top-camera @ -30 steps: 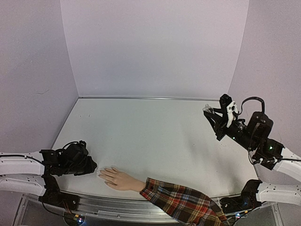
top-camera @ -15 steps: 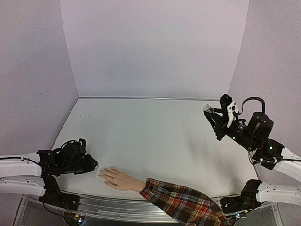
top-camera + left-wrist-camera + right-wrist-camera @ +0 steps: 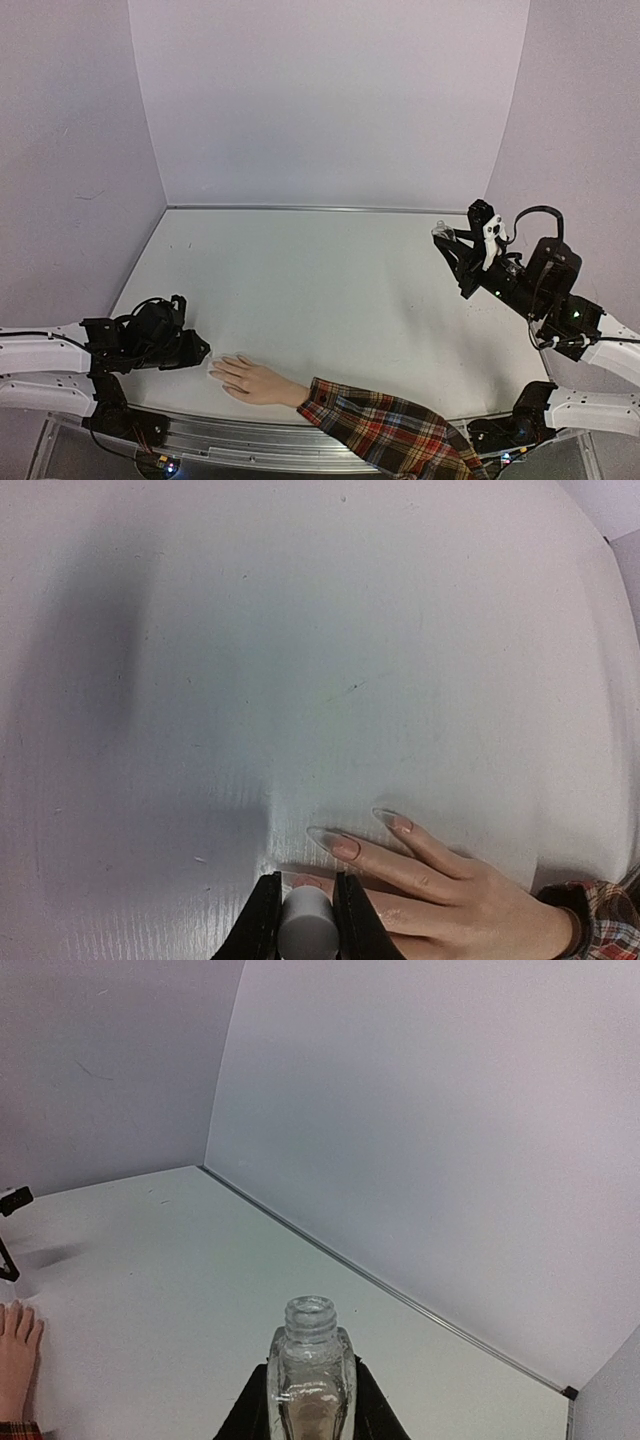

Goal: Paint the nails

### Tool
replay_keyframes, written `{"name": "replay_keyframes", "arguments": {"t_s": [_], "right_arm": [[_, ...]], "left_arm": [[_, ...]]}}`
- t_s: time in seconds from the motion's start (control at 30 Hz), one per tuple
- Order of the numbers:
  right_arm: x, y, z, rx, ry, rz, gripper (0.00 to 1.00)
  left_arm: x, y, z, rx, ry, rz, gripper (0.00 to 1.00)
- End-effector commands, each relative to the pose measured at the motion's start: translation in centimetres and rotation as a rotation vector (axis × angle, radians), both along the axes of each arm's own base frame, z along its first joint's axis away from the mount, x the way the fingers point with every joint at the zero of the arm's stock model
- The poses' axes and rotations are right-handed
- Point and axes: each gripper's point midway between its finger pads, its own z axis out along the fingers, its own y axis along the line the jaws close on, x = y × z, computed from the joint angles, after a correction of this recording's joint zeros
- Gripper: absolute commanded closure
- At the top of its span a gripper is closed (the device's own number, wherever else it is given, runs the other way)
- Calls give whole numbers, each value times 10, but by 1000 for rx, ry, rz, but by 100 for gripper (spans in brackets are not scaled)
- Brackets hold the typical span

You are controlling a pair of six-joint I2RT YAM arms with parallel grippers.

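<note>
The left gripper [image 3: 305,882] sits low over the near left part of the white table [image 3: 320,280], its jaws clamped on a pale grey round cap [image 3: 305,930] that fills the gap between the two black fingers [image 3: 262,925]. Whatever hangs below the cap is hidden from the wrist view.

Right at the front of these jaws lie the nails [image 3: 345,847] of the beige mannequin hand [image 3: 450,900]. They are long and almond-shaped, pinkish at the base and running out to clear, see-through tips. One nail peeks out just ahead of the cap, mostly hidden by it. Two more lie a little ahead and to the right of the jaws, pointing left across the front of them, flat on the table. The remaining nails cannot be made out. The hand rests palm down, and its wrist runs off to the right of the jaws into a red plaid sleeve [image 3: 385,430] at the table's near edge.

Well apart from all this, on the far right, the right gripper [image 3: 312,1405] is raised above the table. Its jaws are closed around a small clear glass bottle [image 3: 310,1360], held upright between them with its threaded neck uncapped.
</note>
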Motion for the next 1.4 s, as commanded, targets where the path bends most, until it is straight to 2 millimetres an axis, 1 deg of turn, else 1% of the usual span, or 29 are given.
{"name": "replay_keyframes", "arguments": {"t_s": [0.0,0.27,0.4,1.37], "right_arm": [[0,-1,15,49,-33,2,100],[0,0,14,49,-29,2,100],[-3,3,14,50,-29,27,100],[-2,4,18,50,-34,32,100]], "left_arm": [[6,-8,11,-22,-37,-14,100],[7,-7,9,-16,-35,-4,100],[7,-6,9,-13,-35,2,100],[9,0,2,34,-18,36,100]]}}
